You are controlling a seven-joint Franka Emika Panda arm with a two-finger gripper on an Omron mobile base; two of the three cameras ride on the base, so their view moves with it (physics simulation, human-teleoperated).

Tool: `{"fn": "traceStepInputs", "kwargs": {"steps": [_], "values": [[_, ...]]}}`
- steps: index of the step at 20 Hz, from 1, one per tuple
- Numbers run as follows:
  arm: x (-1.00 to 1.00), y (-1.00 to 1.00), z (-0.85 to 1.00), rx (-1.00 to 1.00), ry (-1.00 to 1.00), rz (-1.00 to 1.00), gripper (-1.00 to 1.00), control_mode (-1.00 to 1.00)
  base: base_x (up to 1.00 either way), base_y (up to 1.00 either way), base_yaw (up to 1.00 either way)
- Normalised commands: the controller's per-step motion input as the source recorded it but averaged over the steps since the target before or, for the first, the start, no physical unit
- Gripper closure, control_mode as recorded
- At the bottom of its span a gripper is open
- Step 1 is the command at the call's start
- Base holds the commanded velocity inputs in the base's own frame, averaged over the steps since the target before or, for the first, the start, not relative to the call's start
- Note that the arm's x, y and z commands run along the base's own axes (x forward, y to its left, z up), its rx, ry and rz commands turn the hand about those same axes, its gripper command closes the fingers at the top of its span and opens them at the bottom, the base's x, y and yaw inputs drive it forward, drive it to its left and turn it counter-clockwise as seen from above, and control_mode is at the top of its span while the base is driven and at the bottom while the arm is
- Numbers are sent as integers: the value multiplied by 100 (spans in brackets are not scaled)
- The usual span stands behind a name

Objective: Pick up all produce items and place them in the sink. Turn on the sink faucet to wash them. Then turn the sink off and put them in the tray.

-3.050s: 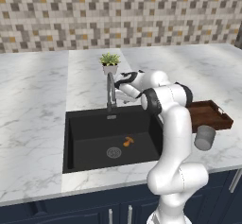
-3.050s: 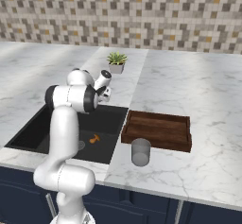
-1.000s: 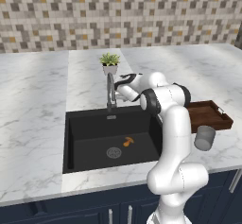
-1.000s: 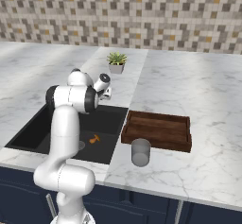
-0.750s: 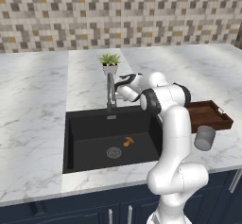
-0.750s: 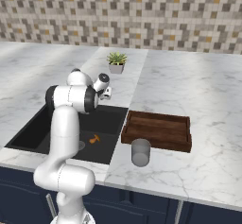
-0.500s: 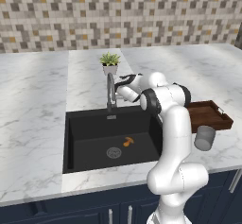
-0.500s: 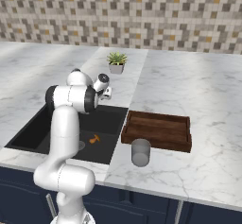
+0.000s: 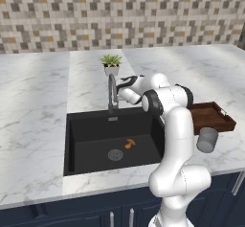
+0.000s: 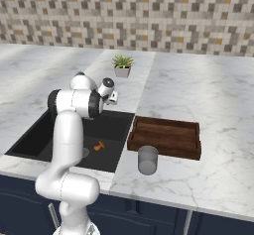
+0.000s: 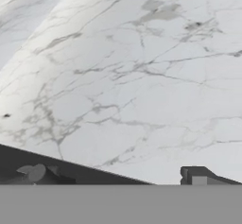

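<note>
With the mushroom (image 9: 129, 143) on the sink (image 9: 91, 128) floor, we bring our wide-open, empty jaws squarely onto the faucet (image 9: 113, 94) handle, nudging gently.

A rendered home kitchen is shown: a white marble counter (image 9: 33, 106) is backed by a mosaic tile wall (image 9: 119, 10) and set over dark blue cabinets (image 10: 149, 219). A black sink (image 9: 95, 135) with a metal faucet (image 9: 112, 94) is sunk into it, and a small potted plant (image 10: 121, 65) is placed behind
</note>
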Motion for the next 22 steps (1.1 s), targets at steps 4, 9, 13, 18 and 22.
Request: {"fn": "traceStepInputs", "kwargs": {"steps": [4, 9, 13, 18, 22], "values": [[12, -66, -29, 0, 2, -9, -100, -100, 0, 0, 0], [8, -67, -30, 0, 2, -9, -100, -100, 0, 0, 0], [7, -64, -32, 0, 4, -8, -100, -100, 0, 0, 0], [4, -60, -39, 0, 7, -8, -100, -100, 0, 0, 0], [0, -54, -44, 0, 7, -6, -100, -100, 0, 0, 0]]}}
